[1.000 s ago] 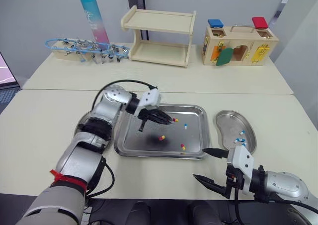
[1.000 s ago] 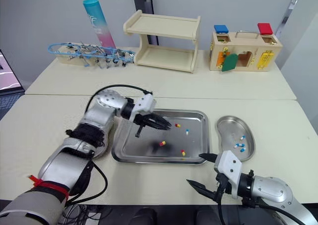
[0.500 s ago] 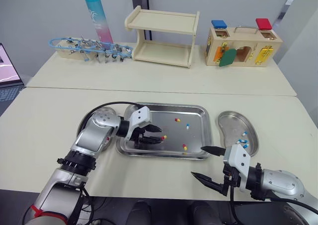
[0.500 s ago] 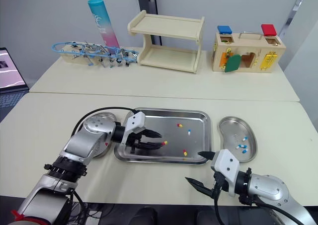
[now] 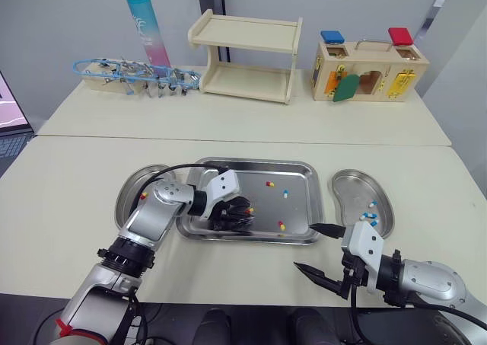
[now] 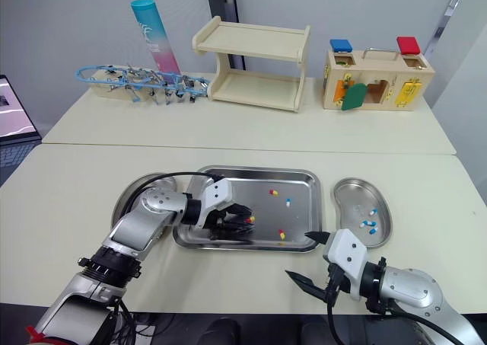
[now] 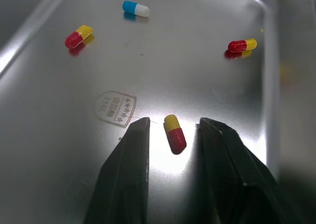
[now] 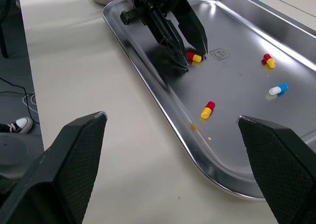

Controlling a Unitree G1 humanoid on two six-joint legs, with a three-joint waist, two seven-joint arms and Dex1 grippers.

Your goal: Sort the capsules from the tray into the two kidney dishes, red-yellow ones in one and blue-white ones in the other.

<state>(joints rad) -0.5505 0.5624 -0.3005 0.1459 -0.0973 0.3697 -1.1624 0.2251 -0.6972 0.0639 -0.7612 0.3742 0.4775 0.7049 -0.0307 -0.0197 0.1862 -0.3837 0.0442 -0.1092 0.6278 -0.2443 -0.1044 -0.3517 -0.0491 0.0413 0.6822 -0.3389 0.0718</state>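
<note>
Straddling red-yellow capsule (image 7: pixel 175 136) lengthwise, left tool (image 7: pixel 175 121) spread; yellow end outward.

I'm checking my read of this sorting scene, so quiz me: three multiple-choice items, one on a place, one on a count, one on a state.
1. Where is the red-yellow capsule nearest the left gripper?
A) on the tray, between the gripper's two fingers
B) in a far corner of the tray
C) off the tray

2. How many capsules in the tray are blue and white?
A) none
B) one
C) three

3. What state is the right gripper in?
A) shut on a capsule
B) open, holding nothing
C) shut on the tray rim

Answers:
1 A: the left wrist view shows a finger on each side of it.
2 B: a single blue-white capsule lies there.
3 B: its fingers are spread apart over the table with nothing between them.
</note>
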